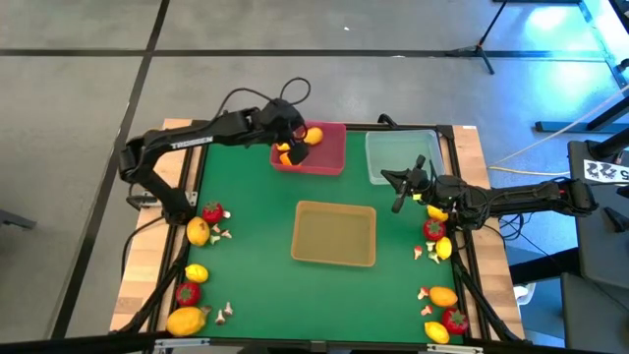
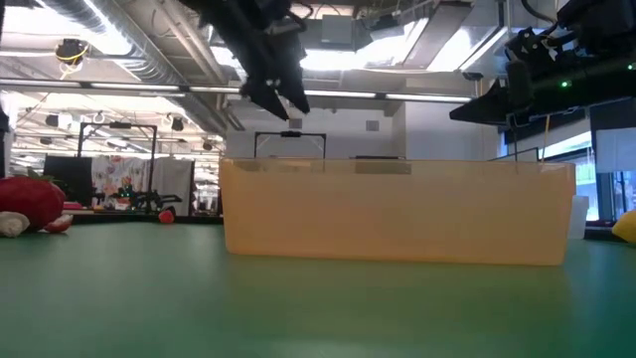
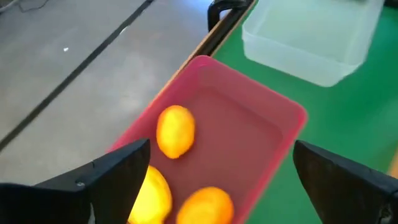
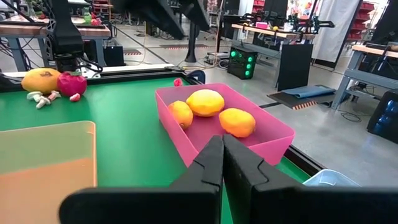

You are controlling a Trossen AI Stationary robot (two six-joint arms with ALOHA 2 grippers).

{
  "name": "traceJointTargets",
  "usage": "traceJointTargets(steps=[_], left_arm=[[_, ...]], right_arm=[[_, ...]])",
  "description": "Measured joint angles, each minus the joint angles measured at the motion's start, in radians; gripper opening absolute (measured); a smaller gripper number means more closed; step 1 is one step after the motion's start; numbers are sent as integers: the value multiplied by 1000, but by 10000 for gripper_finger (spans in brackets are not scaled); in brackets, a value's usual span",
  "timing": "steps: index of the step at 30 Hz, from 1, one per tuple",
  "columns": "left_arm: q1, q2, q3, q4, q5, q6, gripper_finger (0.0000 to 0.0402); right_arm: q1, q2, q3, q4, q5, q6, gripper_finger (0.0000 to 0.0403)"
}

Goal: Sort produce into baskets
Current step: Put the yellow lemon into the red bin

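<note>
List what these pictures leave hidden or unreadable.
- Clear basket: cut off by the edge in both wrist views.
- Tan basket: its wall hides the inside in the low view.
- Left gripper, open over the pink basket: its finger covers part of one lemon.

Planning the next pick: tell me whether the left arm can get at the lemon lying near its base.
Probably yes. The left gripper hangs open and empty above the pink basket, and the lemon lies uncovered on the mat beside a red fruit, with nothing over it.
</note>
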Motion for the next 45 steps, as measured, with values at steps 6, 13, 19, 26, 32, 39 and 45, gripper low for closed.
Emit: traceJointTargets(steps=[6,13,19,26,32,39,45], left_arm=[[-57,-85,0,-189,0,-155,389],[-129,-165,0,-469,-1,-327,388],[-209,-163,0,-689,-1,-451,388],[-315,-152,0,-830,38,-625,388],[-427,-151,0,-921,43,-850,388],[-588,-151,-33,-936,58,-1192,388],[-720,-151,-135,-936,134,-1455,388]], right_arm=[[0,0,0,0,0,0,10],[0,0,0,-1,0,0,10],[0,0,0,-2,0,0,10],[0,0,0,-1,0,7,10],[0,0,0,-1,0,24,10],[0,0,0,-1,-1,26,10],[0,0,0,0,0,24,10]])
